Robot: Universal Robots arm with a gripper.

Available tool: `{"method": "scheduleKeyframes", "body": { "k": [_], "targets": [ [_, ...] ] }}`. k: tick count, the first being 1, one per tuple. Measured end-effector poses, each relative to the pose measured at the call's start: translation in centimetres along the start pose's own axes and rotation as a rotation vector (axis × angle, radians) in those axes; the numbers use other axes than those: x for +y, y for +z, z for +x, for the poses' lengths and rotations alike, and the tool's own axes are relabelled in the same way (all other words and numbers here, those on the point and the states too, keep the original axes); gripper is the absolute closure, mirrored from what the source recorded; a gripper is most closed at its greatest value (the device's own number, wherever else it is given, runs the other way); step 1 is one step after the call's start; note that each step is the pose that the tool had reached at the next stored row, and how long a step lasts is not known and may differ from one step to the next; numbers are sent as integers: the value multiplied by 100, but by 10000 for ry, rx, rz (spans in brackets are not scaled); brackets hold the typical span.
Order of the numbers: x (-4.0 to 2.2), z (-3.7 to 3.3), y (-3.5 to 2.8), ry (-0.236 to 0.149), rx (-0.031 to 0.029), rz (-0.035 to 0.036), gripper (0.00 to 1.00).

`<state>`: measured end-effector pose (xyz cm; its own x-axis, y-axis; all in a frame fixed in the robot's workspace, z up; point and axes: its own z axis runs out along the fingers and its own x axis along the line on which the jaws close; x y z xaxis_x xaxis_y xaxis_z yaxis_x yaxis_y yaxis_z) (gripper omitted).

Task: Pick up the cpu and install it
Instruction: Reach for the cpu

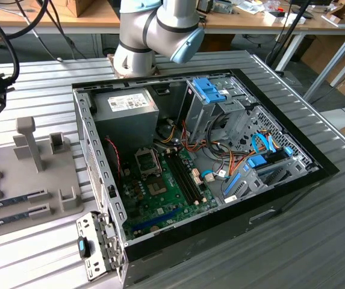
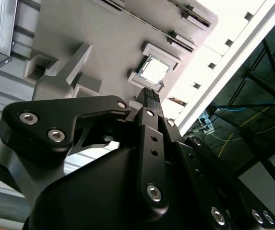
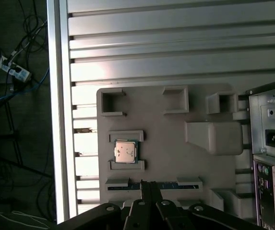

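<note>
Jaws are together well above the cpu [image 3: 126, 152], so you don't risk bumping it askew in its holder [image 3: 168, 160].

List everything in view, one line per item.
table: one, silver, slatted.
computer case: one, black, open, on the table.
tray: one, grey, on the table beside the computer case.
cpu: one, silver top, in a holder on the tray.
memory sticks: at least two, dark, in tray slots near the cpu.
power supply: one, grey, inside the case.
board: one, green, on the case floor.
cables: several, orange and yellow, inside the case.
arm: one, grey with blue caps, base beyond the case in the exterior view.
end effector: one, black, shut and empty, over the tray well above the cpu.
</note>
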<state>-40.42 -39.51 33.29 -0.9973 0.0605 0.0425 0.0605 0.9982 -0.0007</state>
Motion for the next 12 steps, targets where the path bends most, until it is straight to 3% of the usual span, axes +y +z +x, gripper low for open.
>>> {"method": "scheduleKeyframes", "body": {
  "k": [12],
  "targets": [
    [0, 9, 29, 0, 0, -1, 89]
  ]
}}
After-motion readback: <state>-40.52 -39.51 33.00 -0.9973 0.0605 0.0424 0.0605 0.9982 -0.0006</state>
